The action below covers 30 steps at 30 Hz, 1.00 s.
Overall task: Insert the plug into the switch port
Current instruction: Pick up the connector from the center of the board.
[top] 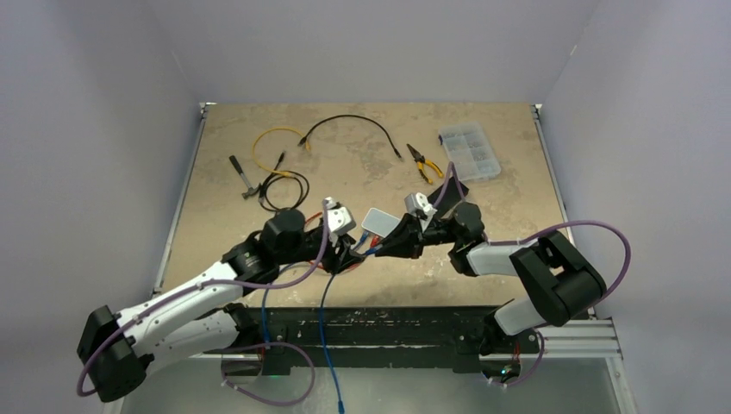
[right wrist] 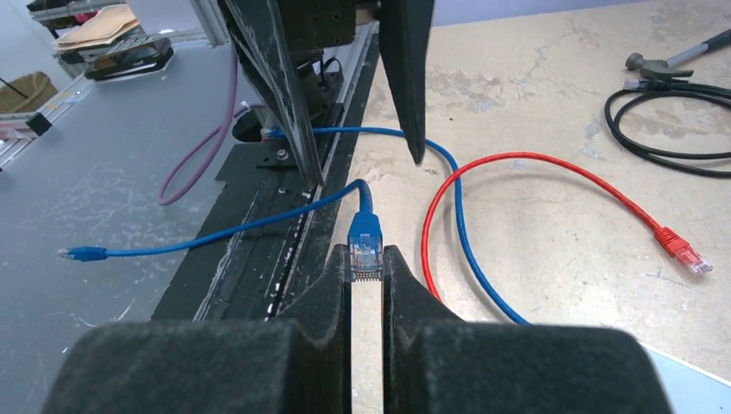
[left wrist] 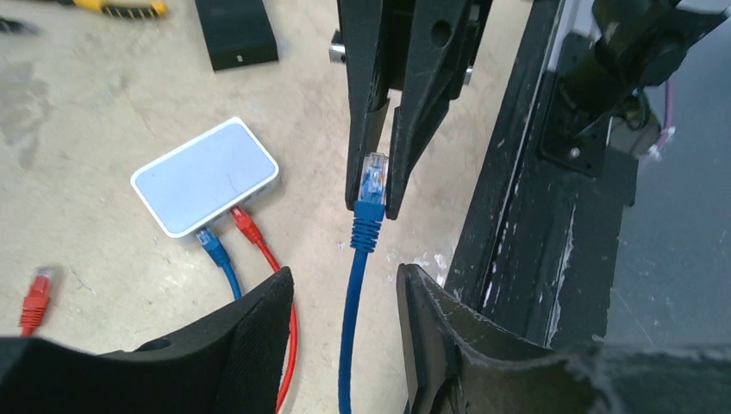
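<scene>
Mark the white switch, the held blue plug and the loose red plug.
white switch [left wrist: 205, 175]: left wrist view, centre of top face.
held blue plug [right wrist: 365, 241]: right wrist view, connector body.
loose red plug [right wrist: 685, 250]: right wrist view, connector body.

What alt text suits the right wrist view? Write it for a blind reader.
The right gripper has its jaws shut on a blue plug, its cable trailing left across the black rail. Facing it, the left gripper shows open jaws; a red cable lies on the table.
</scene>
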Available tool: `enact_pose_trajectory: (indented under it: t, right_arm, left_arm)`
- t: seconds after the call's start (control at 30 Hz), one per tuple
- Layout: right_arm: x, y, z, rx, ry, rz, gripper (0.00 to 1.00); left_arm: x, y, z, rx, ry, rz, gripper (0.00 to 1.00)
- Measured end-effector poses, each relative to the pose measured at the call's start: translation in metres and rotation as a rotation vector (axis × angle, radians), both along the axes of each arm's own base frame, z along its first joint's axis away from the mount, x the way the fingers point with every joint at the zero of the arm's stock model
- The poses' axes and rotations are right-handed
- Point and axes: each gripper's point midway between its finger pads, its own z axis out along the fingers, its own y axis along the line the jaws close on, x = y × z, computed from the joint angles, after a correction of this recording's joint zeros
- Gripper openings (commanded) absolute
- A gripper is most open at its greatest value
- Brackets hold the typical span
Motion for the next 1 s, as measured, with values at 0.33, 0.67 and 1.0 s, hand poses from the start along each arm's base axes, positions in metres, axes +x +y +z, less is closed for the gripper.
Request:
enact_pose_trajectory:
  t: [0.33, 0.67, 1.0]
  right_arm:
    - [-0.013, -0.009, -0.027, -0.044, 0.32, 0.034, 0.0]
    - [-0.019, -0.014, -0.028, -0.065, 0.459, 0.032, 0.0]
    - [-0.017, -0.018, -0.029, -0.061, 0.47, 0.007, 0.0]
  left_arm:
    - [-0.003, 0.0, 0.022, -0.224, -0.126, 0.019, 0.49]
    - [-0.005, -0.011, 0.008, -0.274, -0.115, -0.021, 0.5]
    - [-0.013, -0.027, -0.01, -0.324, 0.008, -0.059, 0.49]
